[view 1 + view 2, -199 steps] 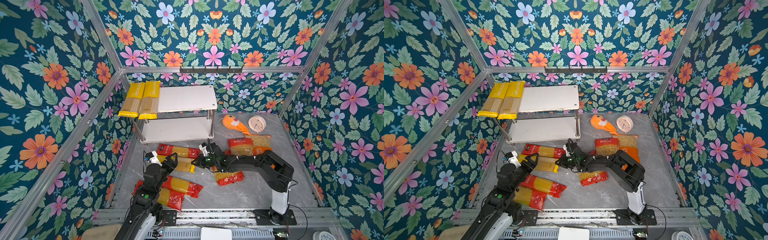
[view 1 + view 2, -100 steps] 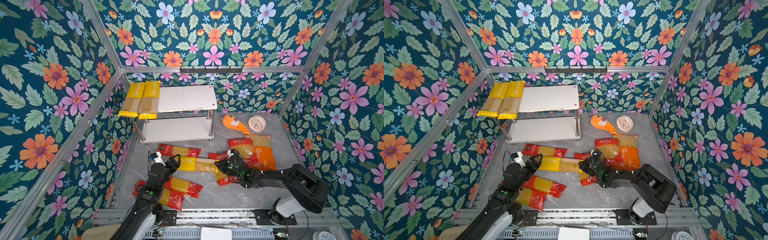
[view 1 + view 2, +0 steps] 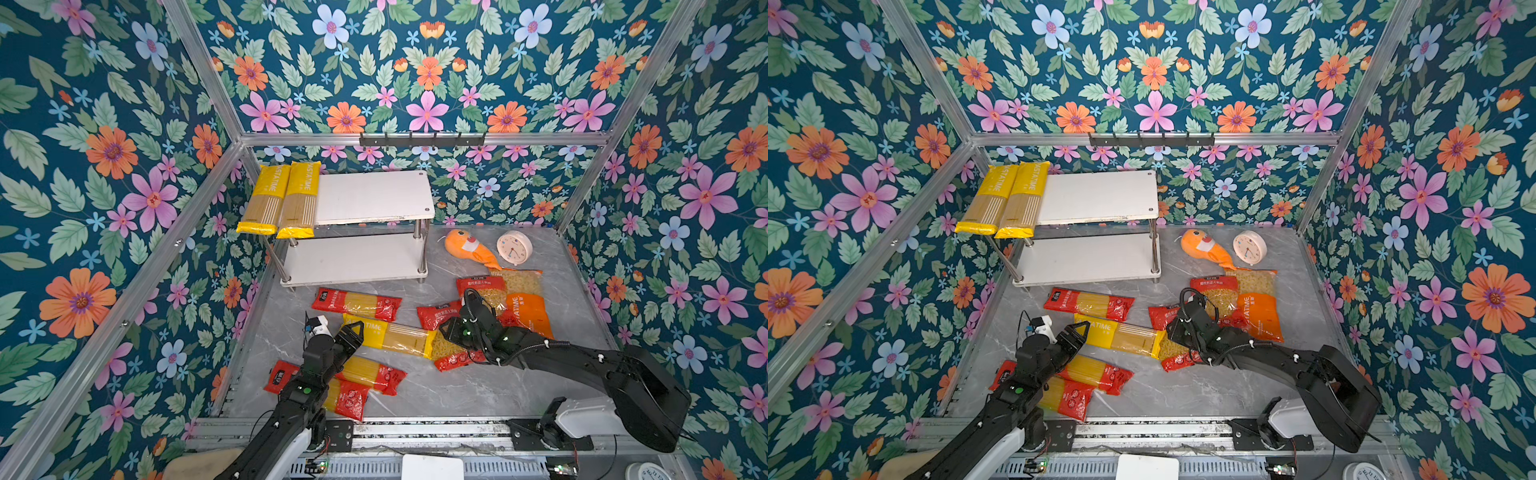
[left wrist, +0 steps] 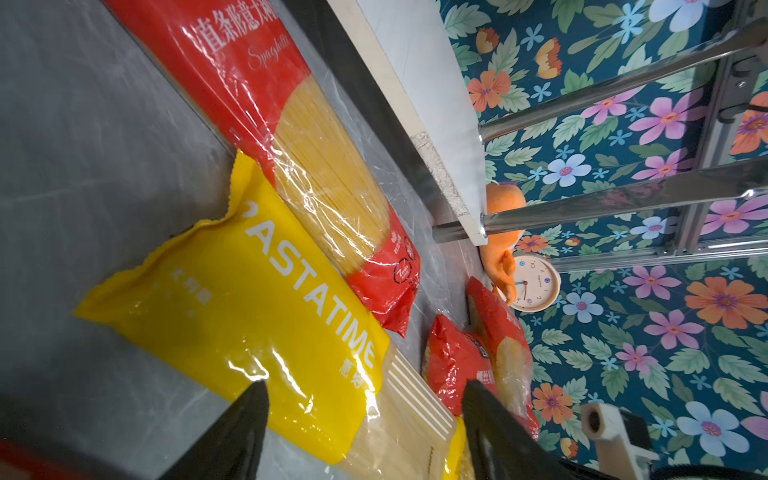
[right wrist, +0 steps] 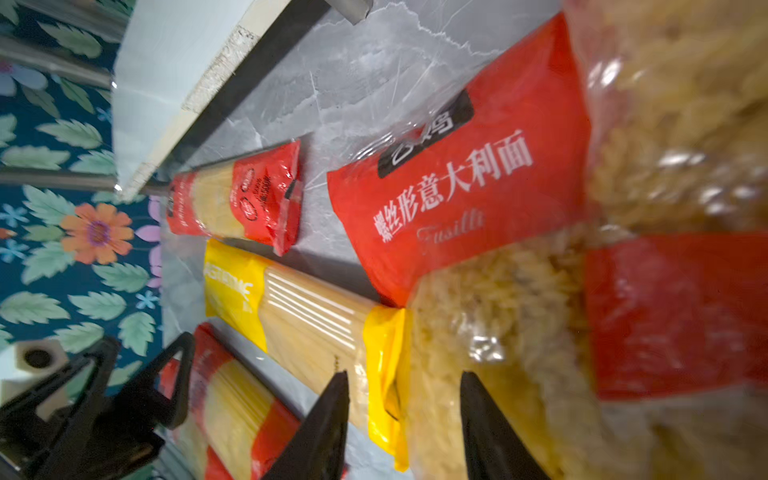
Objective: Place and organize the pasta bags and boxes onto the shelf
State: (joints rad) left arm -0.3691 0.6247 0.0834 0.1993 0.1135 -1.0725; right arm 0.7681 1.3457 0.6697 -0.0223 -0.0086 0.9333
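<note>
Shelf [image 3: 374, 195] stands at the bench's [image 3: 457, 390] back left corner. Two yellow PASTATIME packs [image 3: 297, 199] lie side by side on the left end of its top board, ends overhanging the front edge.

Near the front left edge, two red spaghetti packs [image 3: 376, 374] overlap, partly under the left arm. A third red spaghetti pack [image 3: 357, 303] lies just in front of the shelf.

Mid-bench, a third yellow pack [image 3: 399, 338] lies flat.
- Left gripper [image 4: 365, 399]: jaws spread wide over the pack's printed end, nothing gripped.
- Right gripper [image 5: 403, 386]: jaws parted over the pack's other end, where it meets a red fusilli bag [image 3: 436, 313]; released, holding nothing.

Toward the right edge, a second red bag [image 3: 482, 289] touches an orange PASTATIME bag [image 3: 528, 311]. Behind them: plush fish [image 3: 465, 251], clock [image 3: 514, 248].
</note>
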